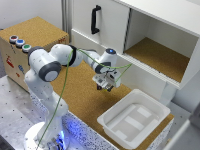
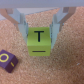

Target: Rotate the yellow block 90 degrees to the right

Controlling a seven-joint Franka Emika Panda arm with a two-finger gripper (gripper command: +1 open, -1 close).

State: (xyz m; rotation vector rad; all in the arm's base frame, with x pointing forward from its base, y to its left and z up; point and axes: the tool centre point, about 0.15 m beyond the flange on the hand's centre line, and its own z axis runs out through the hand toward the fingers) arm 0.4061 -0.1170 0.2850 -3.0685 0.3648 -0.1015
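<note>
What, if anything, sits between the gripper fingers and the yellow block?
Nothing visible. In the wrist view the yellow block sits between the gripper fingers, no object between. The purple block lies apart, off to one side.

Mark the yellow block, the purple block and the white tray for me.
yellow block (image 2: pixel 39 39), wrist view, on its top face by the T mark.
purple block (image 2: pixel 7 60), wrist view, on its top face.
white tray (image 1: pixel 155 107), exterior view, on its far rim.
</note>
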